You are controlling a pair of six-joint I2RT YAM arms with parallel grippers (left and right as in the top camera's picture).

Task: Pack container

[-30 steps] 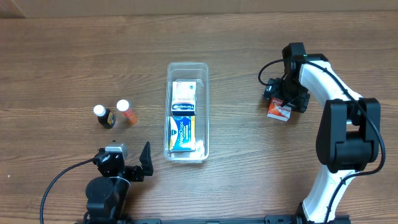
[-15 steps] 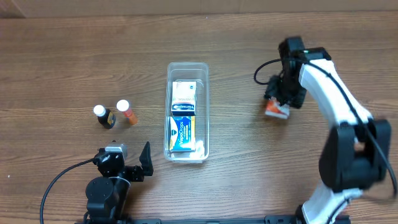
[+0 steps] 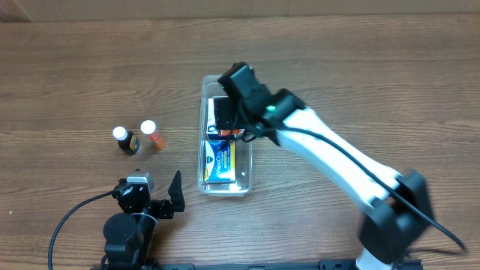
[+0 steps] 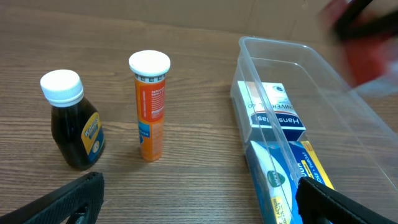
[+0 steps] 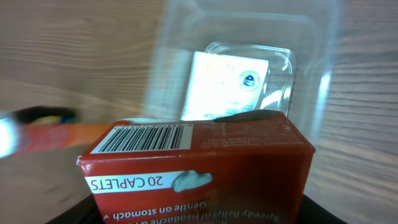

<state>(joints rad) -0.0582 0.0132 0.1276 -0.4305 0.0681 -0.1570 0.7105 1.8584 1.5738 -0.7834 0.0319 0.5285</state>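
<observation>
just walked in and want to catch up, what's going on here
The right tool holds a red box over the container, which already has a white box and a blue box inside. The left tool is open and empty, near a dark bottle and an orange tube on the table.

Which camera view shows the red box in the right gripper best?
The right wrist view: the red box fills the lower middle of the frame, with its barcode and "20 CAPLETS" readable. Overhead, the right gripper hides nearly all of it. The left wrist view shows it only as a red blur at the top right.
</observation>
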